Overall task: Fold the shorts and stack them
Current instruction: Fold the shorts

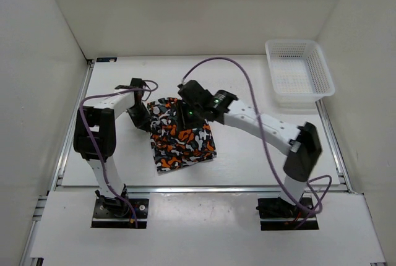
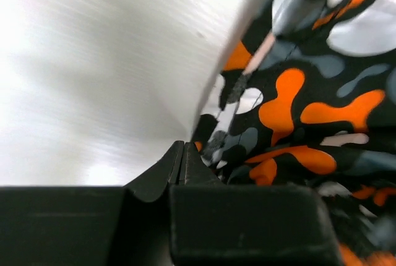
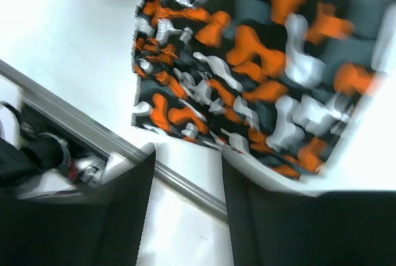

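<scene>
The shorts (image 1: 182,136), printed in orange, white, grey and black, lie folded into a rough square in the middle of the table. My left gripper (image 1: 141,117) sits low at their left edge. In the left wrist view its jaws (image 2: 184,150) are shut, tips right beside the fabric (image 2: 297,111), with nothing visible between them. My right gripper (image 1: 185,104) hovers over the far edge of the shorts. In the right wrist view its fingers (image 3: 185,161) stand apart and hold nothing, and the shorts (image 3: 247,74) lie below them.
A white mesh basket (image 1: 300,74) stands at the back right corner. White walls enclose the table on three sides. A metal rail (image 3: 185,182) runs along the table's near edge.
</scene>
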You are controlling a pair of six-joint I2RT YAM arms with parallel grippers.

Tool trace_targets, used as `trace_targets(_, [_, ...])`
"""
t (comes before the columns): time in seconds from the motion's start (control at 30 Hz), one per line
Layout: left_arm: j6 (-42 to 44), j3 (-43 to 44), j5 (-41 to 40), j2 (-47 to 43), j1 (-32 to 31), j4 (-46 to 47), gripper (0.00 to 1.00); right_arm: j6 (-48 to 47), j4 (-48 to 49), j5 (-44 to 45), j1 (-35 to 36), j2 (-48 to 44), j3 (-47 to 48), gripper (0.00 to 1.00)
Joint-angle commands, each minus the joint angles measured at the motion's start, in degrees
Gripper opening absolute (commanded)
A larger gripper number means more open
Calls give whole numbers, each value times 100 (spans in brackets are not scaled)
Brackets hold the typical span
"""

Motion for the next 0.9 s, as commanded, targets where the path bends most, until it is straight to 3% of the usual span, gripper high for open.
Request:
trace_targets(0.0, [264,732,-560,-738,246,-379,10,-60,116,654,5,-1080,-799,27])
trace_targets(0.1, [413,1339,-956,-1247,309,-977,16,2,-139,1102,-144,-1643,-1406,13])
trace_targets(0.2, [545,1666,-957,-1722,361,-1304,34,63,-192,1165,-311,-1891,-1917,16])
trace_targets(0.23, [616,1667,-662,-1829,283,-1304,34,63,-192,1165,-399,-1952,-1980,16])
trace_targets(0.27, [686,1667,-502,-1926,195,-1304,32,63,-192,982,-400,-1900,-1980,16])
trace_targets(0.3, [687,1667,-344,-2005,-41,-1208,12,-102,-71,859,-487,-1830,-1919,16])
trace_targets(0.43, [469,1079,965,-1954,-621,-621,10,-402,62,639,-628,-963,-1272,1])
trace_targets(0.5, [362,780,1327,-1769,-903,-321,10,-595,220,358,-830,-636,-1015,0])
trace_targets(0.57, [291,779,1110,-1350,-1201,-249,10,-746,545,-55,-996,-213,-813,0])
trace_targets(0.87, [290,568,203,-118,-949,41,10,-746,1213,-1137,-1761,1641,75,0])
